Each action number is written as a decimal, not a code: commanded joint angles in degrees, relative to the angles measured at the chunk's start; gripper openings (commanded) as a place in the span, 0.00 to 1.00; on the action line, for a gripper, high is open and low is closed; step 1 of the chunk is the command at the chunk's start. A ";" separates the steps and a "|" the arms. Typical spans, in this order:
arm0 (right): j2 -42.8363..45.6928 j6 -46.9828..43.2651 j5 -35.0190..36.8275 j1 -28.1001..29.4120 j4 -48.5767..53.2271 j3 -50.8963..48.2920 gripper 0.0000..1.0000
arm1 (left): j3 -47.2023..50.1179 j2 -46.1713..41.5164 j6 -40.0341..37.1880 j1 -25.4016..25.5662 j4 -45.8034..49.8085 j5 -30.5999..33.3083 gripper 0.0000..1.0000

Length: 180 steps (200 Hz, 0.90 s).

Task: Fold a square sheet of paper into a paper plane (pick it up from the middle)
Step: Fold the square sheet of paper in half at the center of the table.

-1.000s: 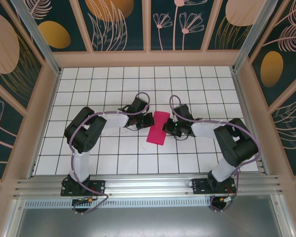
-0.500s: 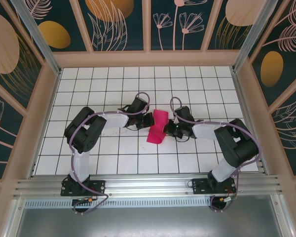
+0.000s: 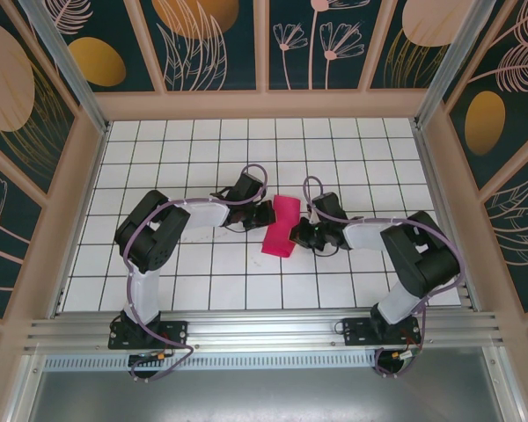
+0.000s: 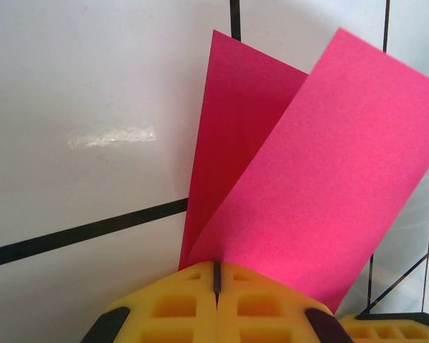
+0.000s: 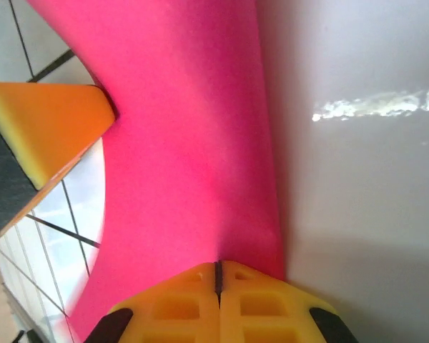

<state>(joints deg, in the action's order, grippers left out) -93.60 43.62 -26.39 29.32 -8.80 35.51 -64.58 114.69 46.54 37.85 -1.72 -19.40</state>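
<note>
I see the pink sheet of paper (image 3: pixel 282 227) folded over into a strip near the middle of the tiled table (image 3: pixel 158 149), its two layers (image 4: pixel 300 179) fanning apart. My left gripper (image 3: pixel 266 214) is clamped on its left edge. My right gripper (image 3: pixel 297 234) is pinching the opposite edge, with both sets of jaws pressed tight.

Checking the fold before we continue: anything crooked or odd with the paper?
The pink paper, pinched by the left fingers and right fingers, is folded crooked: in the left wrist view its two layers fan apart instead of lining up.
</note>
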 commanded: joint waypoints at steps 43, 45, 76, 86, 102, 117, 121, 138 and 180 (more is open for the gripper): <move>1.55 -1.36 3.54 0.72 6.24 0.21 0.02 | 0.59 2.11 -1.59 0.17 4.79 2.50 0.00; 1.90 -1.41 3.41 0.73 6.36 0.43 0.02 | 0.59 2.09 -1.62 0.20 4.79 2.54 0.00; 4.06 -0.60 -0.14 1.65 6.06 2.29 0.03 | 0.57 1.85 -1.80 0.21 4.97 2.94 0.00; 4.00 0.32 -1.81 1.70 4.06 1.71 0.03 | 0.76 1.66 -1.63 0.19 4.80 2.96 0.00; 3.65 2.04 -2.18 1.70 1.49 -0.30 0.03 | 0.80 1.61 -1.55 0.19 4.70 2.79 0.00; 2.84 3.15 -2.46 1.70 -0.81 -2.35 0.03 | 0.86 1.67 -1.50 0.17 4.62 2.79 0.00; 2.39 3.23 -2.87 1.70 -1.44 -2.79 0.03 | 0.86 1.67 -1.54 0.20 4.62 2.70 0.00; 1.33 3.31 -0.60 1.70 -0.25 -3.95 0.03 | 0.66 1.83 -1.67 0.21 4.78 2.70 0.00; 3.57 1.64 2.50 1.70 4.73 -2.50 0.03 | 0.94 1.67 -1.76 0.20 4.53 2.52 0.00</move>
<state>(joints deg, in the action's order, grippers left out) -91.09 45.76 -26.81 30.74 -8.78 32.84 -64.62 114.69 46.11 37.85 -1.69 -19.18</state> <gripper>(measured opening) 0.067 0.048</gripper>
